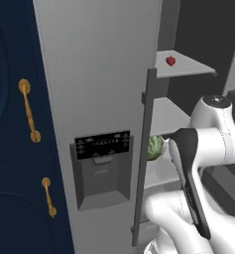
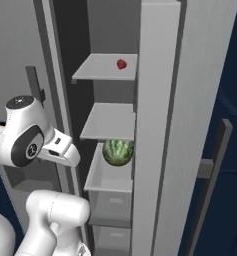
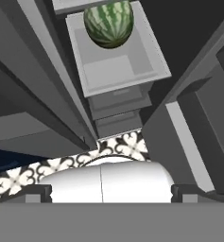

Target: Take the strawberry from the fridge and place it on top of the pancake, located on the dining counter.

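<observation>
Strawberry point(image 2: 121, 64) on upper fridge point(image 1: 104, 74) shelf, well above claw point(image 3: 111, 191), jaws apart, empty

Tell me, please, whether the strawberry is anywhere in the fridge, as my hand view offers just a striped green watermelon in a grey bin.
Observer: Yes, the tiny red strawberry lies on the top grey shelf of the tall grey fridge.
Operator: How does that sit relative to the watermelon?
Observer: Two levels up; a middle grey shelf lies between it and the striped green watermelon.
Operator: And the other door?
Observer: The door with the black dispenser panel appears shut.
</observation>
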